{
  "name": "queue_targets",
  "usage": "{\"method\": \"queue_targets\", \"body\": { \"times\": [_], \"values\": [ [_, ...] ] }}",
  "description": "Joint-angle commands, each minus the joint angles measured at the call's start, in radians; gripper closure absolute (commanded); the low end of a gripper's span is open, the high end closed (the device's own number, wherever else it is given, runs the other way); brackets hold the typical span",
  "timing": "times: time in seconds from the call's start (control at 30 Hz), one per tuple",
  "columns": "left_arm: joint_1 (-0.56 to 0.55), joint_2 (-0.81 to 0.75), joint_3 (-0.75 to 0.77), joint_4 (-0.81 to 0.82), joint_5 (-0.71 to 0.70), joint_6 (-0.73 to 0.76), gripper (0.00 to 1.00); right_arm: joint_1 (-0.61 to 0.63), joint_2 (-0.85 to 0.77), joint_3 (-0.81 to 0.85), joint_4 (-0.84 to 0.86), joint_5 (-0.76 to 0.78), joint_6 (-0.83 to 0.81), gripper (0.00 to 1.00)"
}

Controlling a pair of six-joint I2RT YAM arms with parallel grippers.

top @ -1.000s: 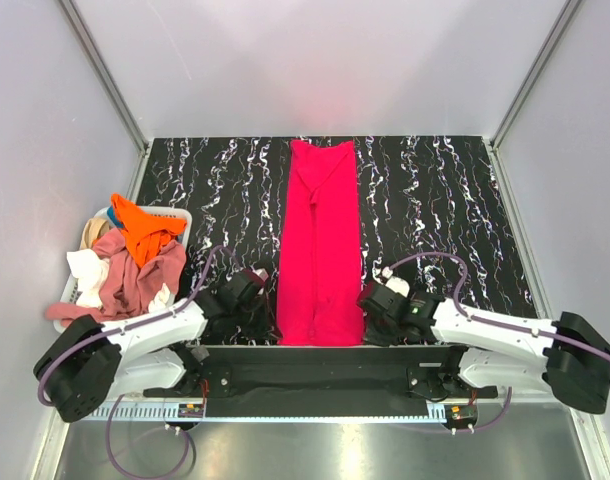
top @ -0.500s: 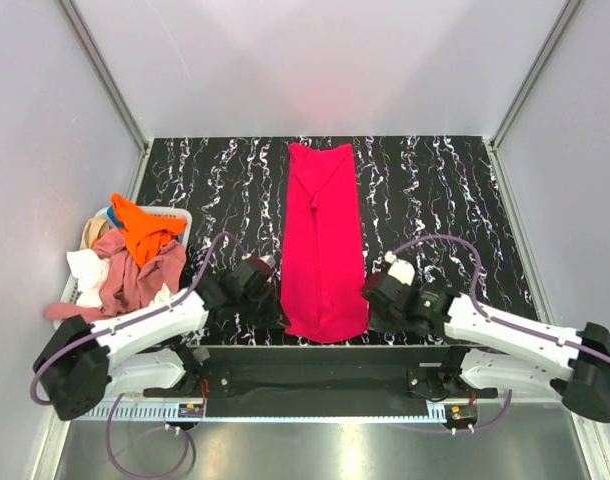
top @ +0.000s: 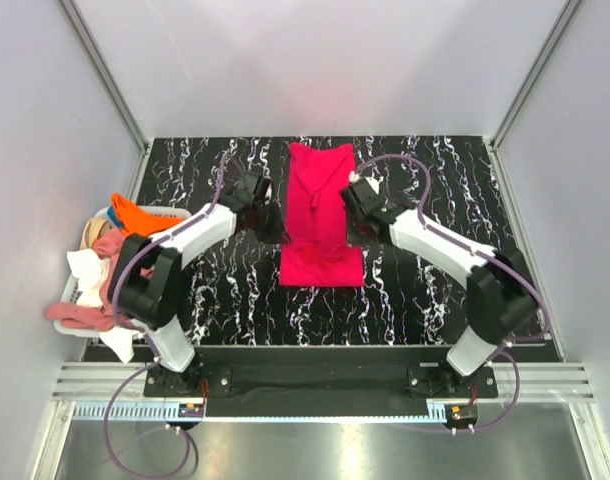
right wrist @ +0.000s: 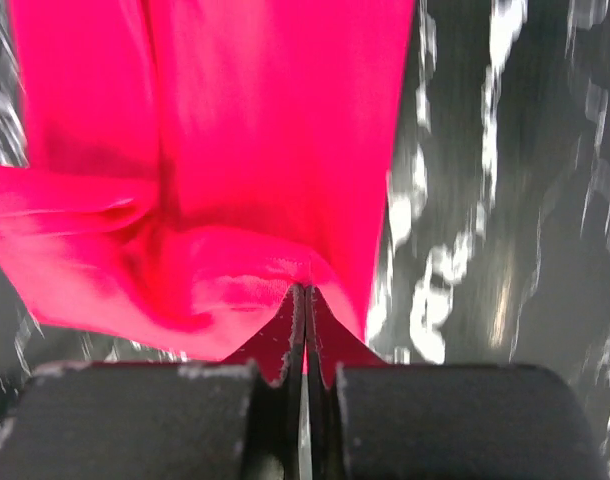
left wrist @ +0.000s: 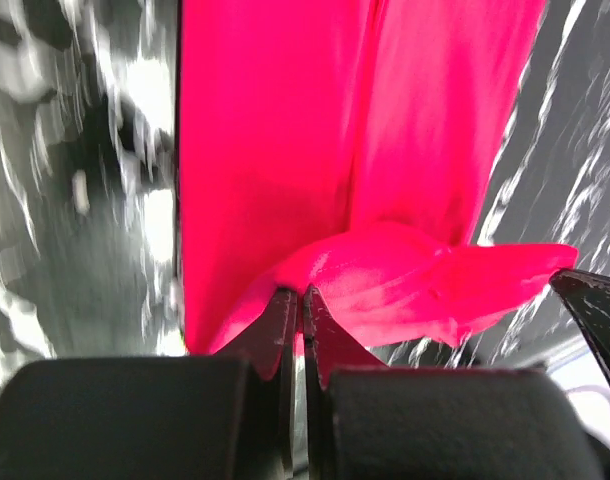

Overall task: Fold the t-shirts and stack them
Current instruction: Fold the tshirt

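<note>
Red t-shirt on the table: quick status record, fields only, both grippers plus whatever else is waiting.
red t-shirt: narrow strip on table, near end doubled over the rest
left gripper: shut on the doubled end, left side
right gripper: shut on the doubled end, right side
other t-shirts: heaped unfolded in basket, left of table
stack: none visible

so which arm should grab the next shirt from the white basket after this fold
Left, likely. The white basket of crumpled t-shirts sits beside the left arm; the right arm is beyond the bright pinkish-red tee. For now left gripper and right gripper both pinch that tee.
</note>
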Motion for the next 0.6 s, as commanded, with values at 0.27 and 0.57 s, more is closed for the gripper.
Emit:
{"method": "queue_targets", "body": {
  "times": [0.27,0.57],
  "values": [
    [0.122,0.367,0.554,-0.019,0.142,0.091,1.0,-0.178,0.335,0.492,0.0,-0.154,-0.205,1.0],
    [0.174,0.521,0.71,-0.025,0.142,0.062,1.0,-0.276,0.493,0.669,-0.051,-0.213,-0.219,0.99]
  ]
}}
